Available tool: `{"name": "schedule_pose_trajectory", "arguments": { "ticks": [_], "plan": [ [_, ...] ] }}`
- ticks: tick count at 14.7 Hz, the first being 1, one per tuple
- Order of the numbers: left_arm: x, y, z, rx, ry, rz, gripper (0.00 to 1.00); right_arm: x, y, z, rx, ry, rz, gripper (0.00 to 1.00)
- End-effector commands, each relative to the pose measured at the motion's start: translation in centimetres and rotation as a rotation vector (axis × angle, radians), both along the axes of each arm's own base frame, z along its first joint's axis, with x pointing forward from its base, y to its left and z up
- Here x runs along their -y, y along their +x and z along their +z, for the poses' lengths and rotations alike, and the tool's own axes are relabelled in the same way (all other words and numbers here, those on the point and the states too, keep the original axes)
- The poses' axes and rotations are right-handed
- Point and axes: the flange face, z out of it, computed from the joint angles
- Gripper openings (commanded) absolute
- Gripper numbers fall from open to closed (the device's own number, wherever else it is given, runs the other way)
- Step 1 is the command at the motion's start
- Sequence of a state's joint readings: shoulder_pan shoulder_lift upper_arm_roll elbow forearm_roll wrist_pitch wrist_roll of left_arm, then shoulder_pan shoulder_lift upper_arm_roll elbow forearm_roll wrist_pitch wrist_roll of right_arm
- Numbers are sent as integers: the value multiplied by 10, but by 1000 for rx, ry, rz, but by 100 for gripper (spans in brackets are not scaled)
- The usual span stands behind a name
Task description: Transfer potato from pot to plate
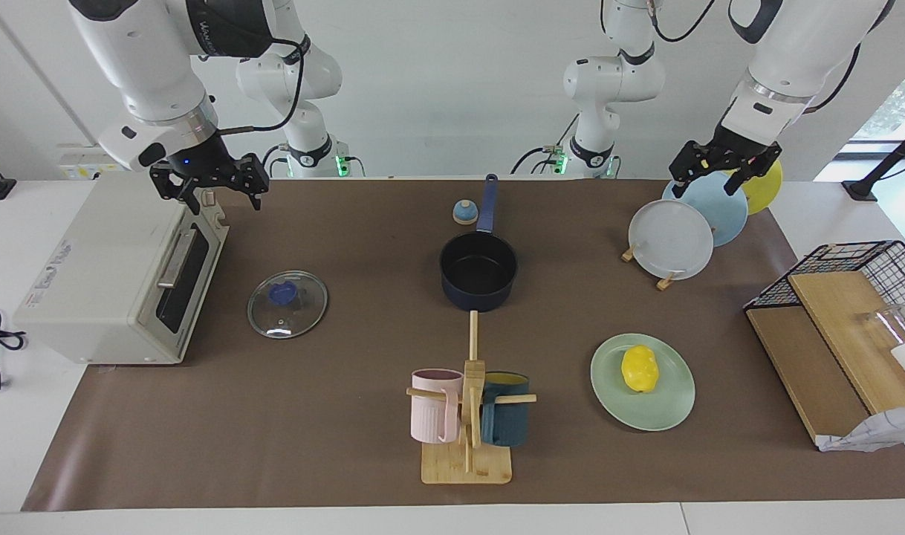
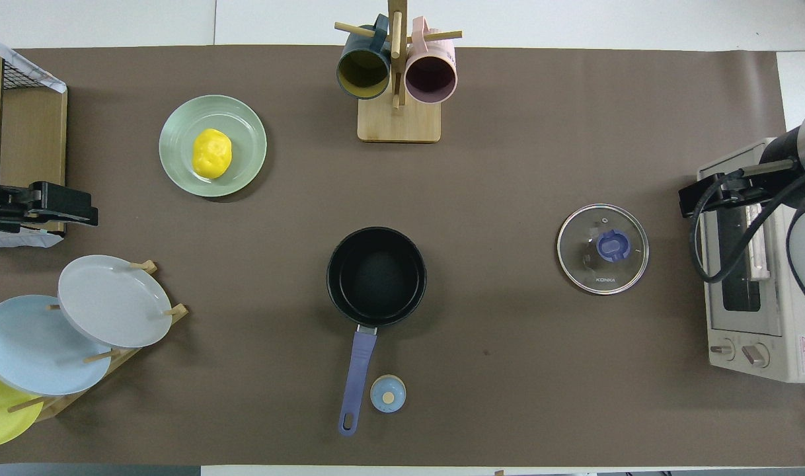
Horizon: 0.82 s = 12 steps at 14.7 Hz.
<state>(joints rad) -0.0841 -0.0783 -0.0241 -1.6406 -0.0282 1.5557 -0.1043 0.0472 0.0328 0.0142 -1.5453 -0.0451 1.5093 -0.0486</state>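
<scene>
Now bumpy bright-yellow potato [image 1: 640, 368], egg-shaped.

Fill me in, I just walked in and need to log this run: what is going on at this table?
Nothing is being handled right now. The potato lies on the green plate, and the pot stands empty mid-table, its glass lid lying flat toward the right arm's end. The left gripper hangs over the plate rack, the right gripper over the toaster oven; both have open jaws and hold nothing.

Table [image 1: 333, 446]: pot [image 1: 478, 271], plate [image 1: 672, 409], lid [image 1: 287, 304], toaster oven [image 1: 103, 275].
</scene>
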Motion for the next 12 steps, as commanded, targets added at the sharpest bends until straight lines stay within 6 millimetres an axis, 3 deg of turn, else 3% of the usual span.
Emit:
{"name": "schedule_pose_trajectory", "arguments": {
  "ticks": [1,12],
  "plan": [
    [4,1,-8,-51,0,4,100,-2,-2,4,13,16,-16,100],
    [7,0,-9,-54,0,-10,100,-3,-2,3,12,16,-18,100]
  ]
}}
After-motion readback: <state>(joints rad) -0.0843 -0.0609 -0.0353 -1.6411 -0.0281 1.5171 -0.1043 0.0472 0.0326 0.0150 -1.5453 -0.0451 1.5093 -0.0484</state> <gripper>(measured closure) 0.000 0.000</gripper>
